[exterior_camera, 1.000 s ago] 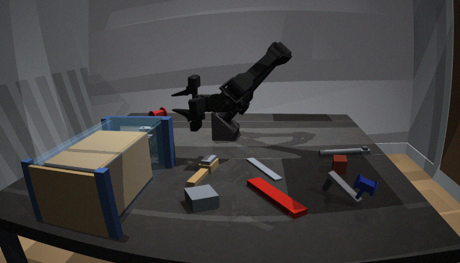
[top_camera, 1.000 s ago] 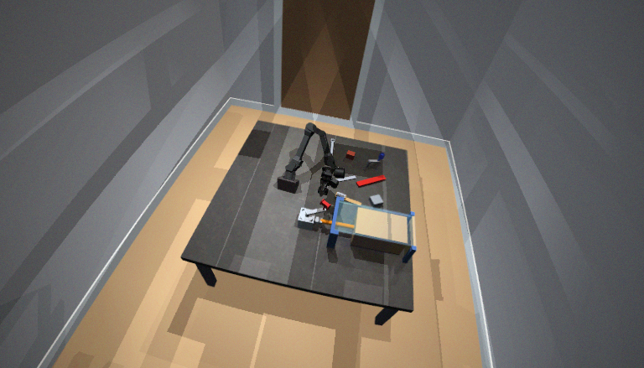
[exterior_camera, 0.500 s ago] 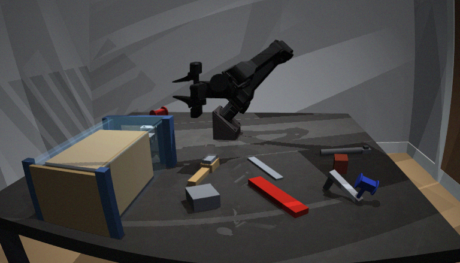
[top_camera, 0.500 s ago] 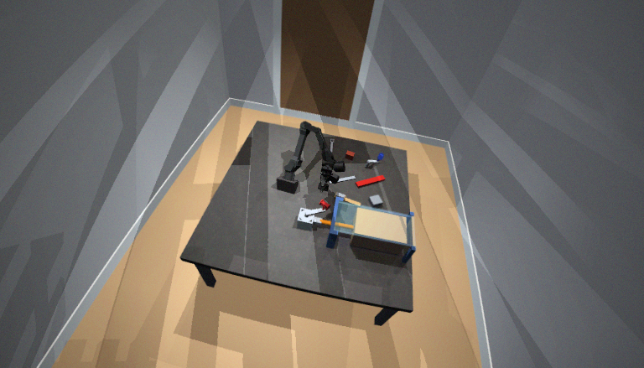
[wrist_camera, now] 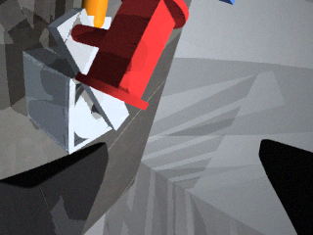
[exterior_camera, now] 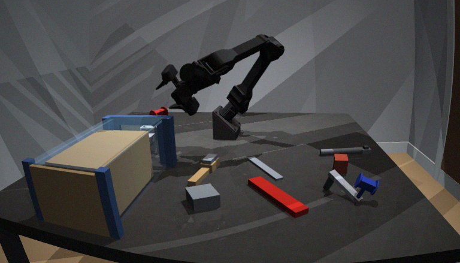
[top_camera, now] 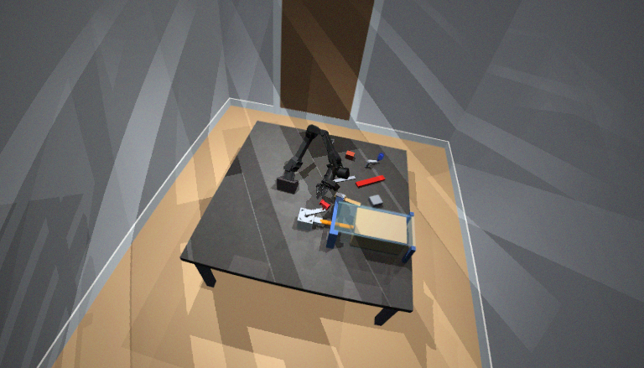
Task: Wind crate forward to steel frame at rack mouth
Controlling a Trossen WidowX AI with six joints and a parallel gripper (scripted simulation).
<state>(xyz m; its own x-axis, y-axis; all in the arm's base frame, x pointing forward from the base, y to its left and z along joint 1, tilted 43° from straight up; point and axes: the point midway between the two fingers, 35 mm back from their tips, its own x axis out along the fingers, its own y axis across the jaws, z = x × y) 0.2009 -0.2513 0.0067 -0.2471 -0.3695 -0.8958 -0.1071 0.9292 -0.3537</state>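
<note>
My gripper [top_camera: 324, 190] [exterior_camera: 163, 97] [wrist_camera: 185, 150] is wide open and empty, raised beside the red-knobbed winch handle. The handle's red knob [top_camera: 324, 204] [exterior_camera: 159, 111] [wrist_camera: 147, 54] stands up from its grey arm [top_camera: 314, 212] [wrist_camera: 109, 109], whose other end is over the top of the winch [top_camera: 304, 223] [wrist_camera: 49, 93]. Whether the key is fully down the hole cannot be seen. An orange strap [top_camera: 327, 222] [wrist_camera: 96, 11] runs from the winch into the cubby. The tan crate [top_camera: 381, 224] [exterior_camera: 98, 145] sits flat inside, with a gap between its front and the blue mouth frame [top_camera: 334, 235] [exterior_camera: 168, 141].
A blue-knobbed crank [top_camera: 380, 157] [exterior_camera: 366, 184], red bar [top_camera: 370, 181] [exterior_camera: 278, 195], orange block [top_camera: 350, 155] [exterior_camera: 340, 163], grey block [top_camera: 376, 200] [exterior_camera: 203, 197], pale strip [top_camera: 345, 178] [exterior_camera: 265, 168], dark rod [exterior_camera: 342, 151] and tan-handled tool [top_camera: 352, 201] [exterior_camera: 199, 176] lie on the bench.
</note>
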